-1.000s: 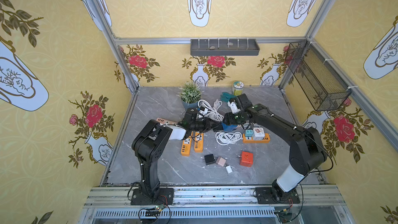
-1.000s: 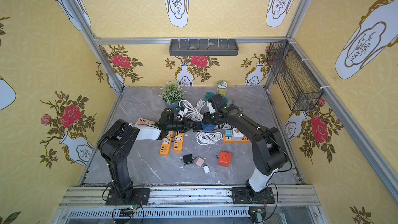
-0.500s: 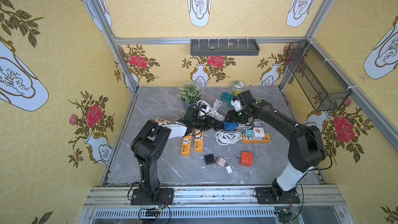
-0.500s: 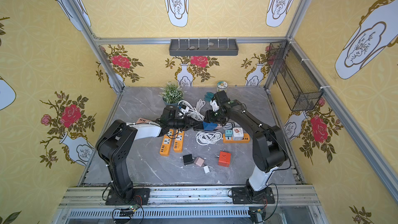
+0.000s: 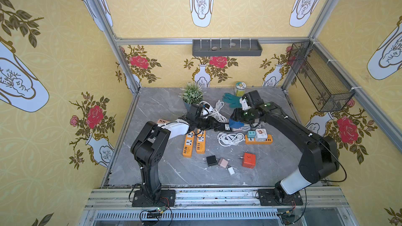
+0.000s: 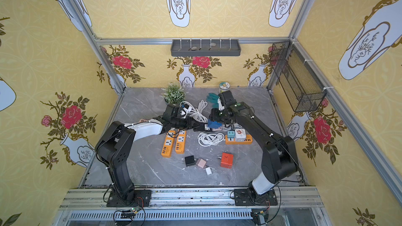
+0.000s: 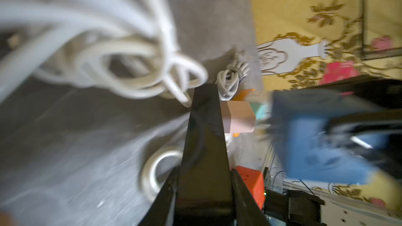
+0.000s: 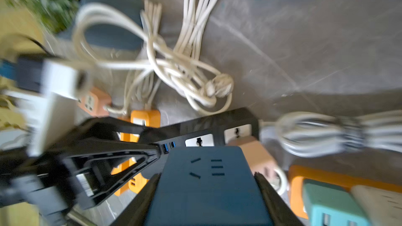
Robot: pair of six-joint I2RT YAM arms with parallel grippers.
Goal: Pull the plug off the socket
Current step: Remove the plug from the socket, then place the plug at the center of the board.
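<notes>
Grey marble table (image 5: 165, 170): left gripper (image 5: 212, 125) clamped tight on black strip (image 6: 201, 127), right gripper (image 5: 236, 121) held blue plug (image 6: 214, 124); best pull looked straight away from strip, without twisting.

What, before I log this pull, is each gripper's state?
Left gripper: shut on the black rectangular plastic power strip.
Right gripper: shut on the blue cube-shaped plastic plug.

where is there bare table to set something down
Bare table lies between the front edge and the small adapters and red cube, and in the back left corner beside the potted plant. The middle is crowded: orange strips, cable coils, the black strip and blue plug held there.
</notes>
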